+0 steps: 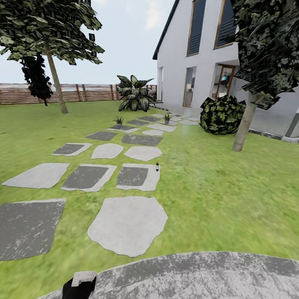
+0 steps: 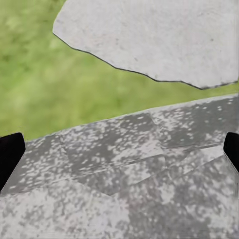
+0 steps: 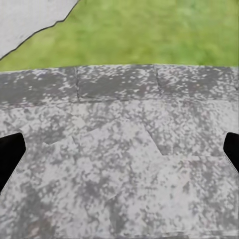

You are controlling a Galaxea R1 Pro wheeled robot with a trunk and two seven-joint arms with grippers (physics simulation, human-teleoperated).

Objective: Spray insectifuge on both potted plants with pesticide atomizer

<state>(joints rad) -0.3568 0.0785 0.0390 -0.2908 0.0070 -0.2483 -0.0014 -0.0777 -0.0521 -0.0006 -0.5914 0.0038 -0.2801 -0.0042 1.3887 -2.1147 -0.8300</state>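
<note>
The pesticide atomizer (image 1: 157,166) is a tiny dark bottle with a red top, standing upright at the right edge of a stepping stone in the middle of the lawn. Two small potted plants stand farther up the path on stones: one (image 1: 119,121) to the left, the other (image 1: 167,118) to the right. Both are far from me. My left gripper (image 2: 119,152) hangs open over a mottled grey stone, its dark fingertips (image 2: 11,152) wide apart. My right gripper (image 3: 119,154) is open over the same kind of stone, nothing between its fingers (image 3: 10,154).
Grey and pale stepping stones (image 1: 128,224) run across the green lawn toward a white house (image 1: 199,54). A big broad-leaved plant (image 1: 135,93) stands by the brown slat fence (image 1: 83,92). A tree (image 1: 56,81) stands left; a round shrub (image 1: 222,115) and a trunk (image 1: 245,124) stand right.
</note>
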